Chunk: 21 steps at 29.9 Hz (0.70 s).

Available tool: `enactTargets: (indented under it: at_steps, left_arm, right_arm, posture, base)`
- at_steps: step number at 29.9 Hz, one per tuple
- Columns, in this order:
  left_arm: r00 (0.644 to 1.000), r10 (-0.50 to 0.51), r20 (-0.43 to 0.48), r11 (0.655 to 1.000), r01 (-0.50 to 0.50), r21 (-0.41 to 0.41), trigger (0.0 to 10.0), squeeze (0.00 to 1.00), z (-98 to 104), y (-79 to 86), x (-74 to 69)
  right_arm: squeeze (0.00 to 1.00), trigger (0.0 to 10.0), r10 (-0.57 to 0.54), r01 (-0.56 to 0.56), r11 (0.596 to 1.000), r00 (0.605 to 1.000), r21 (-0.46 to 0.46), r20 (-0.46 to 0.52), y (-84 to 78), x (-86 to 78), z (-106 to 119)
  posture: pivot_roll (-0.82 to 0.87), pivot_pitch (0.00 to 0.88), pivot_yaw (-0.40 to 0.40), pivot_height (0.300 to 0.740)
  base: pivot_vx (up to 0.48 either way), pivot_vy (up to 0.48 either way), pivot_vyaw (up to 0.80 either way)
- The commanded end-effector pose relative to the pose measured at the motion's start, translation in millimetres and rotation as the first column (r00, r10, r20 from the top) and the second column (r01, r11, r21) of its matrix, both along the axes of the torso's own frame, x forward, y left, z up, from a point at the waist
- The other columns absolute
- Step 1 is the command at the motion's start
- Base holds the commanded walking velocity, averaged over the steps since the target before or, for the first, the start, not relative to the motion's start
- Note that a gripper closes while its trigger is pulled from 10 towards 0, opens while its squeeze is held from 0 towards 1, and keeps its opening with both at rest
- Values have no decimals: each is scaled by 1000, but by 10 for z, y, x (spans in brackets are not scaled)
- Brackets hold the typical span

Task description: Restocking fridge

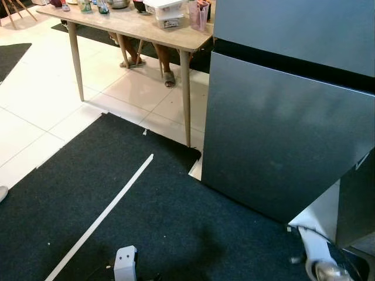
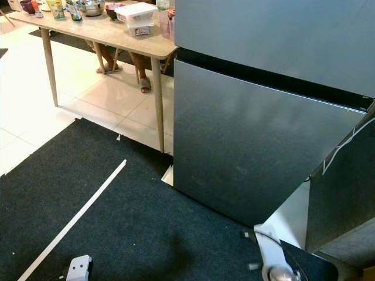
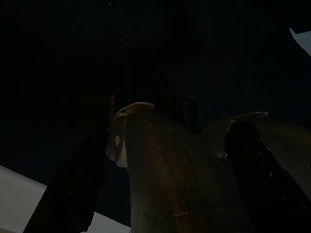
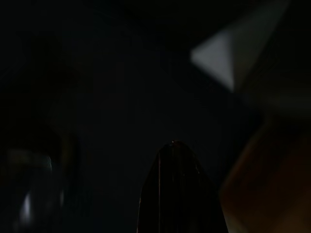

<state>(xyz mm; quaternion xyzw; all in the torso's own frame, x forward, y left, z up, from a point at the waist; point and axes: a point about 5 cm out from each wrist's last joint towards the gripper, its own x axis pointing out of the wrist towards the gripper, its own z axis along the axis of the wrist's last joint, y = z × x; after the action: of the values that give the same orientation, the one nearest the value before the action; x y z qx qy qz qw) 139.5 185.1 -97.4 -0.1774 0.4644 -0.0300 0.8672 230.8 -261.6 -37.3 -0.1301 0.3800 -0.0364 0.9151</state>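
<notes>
Fridge [image 2: 263, 117] stands right of centre, doors shut, tall axis upright, steel front facing near-left toward the robot. Wooden table [image 1: 176, 38] sits just beside its far-left corner, carrying a lidded plastic box [image 2: 136, 14] and bowls; a person's feet [image 1: 169, 77] rest beneath. Left arm hangs idle, right arm is moving; wrist views too dark, cannot tell how the jaws stand. Risk, as judged: a swinging door could strike the table leg [image 1: 185, 99].

The fridge [image 2: 252, 140] stands ahead, right of the counter [image 1: 126, 26]; a mat [image 1: 146, 216] lies before both, tubs [image 1: 164, 12] on the counter.
</notes>
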Motion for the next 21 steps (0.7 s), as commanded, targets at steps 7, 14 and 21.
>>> enactTargets:
  at_steps: [7, 14, 21]
  left_arm:
    - [999, -28, -23, 1000, 28, 9, 10000, 0, -21, 41, -79]
    - [1000, -19, -20, 1000, 19, 7, 10000, 0, -19, 43, -77]
    - [998, -57, -40, 998, 57, 9, 10000, 0, -40, 5, -124]
  right_arm:
    - [0, 10000, 289, -319, 947, 891, 31, 350, 432, 681, 579]
    - [0, 10000, 504, -555, 831, 725, -36, 469, 829, 854, 832]
    - [0, 10000, 808, -827, 531, 428, -185, 405, 1447, 776, 844]
  posture:
    - [-52, 107, -3, 740]
    - [-45, 117, -9, 740]
    - [-43, 116, -3, 740]
  base:
    - [0, 0, 0]
    - [0, 0, 0]
    - [0, 0, 0]
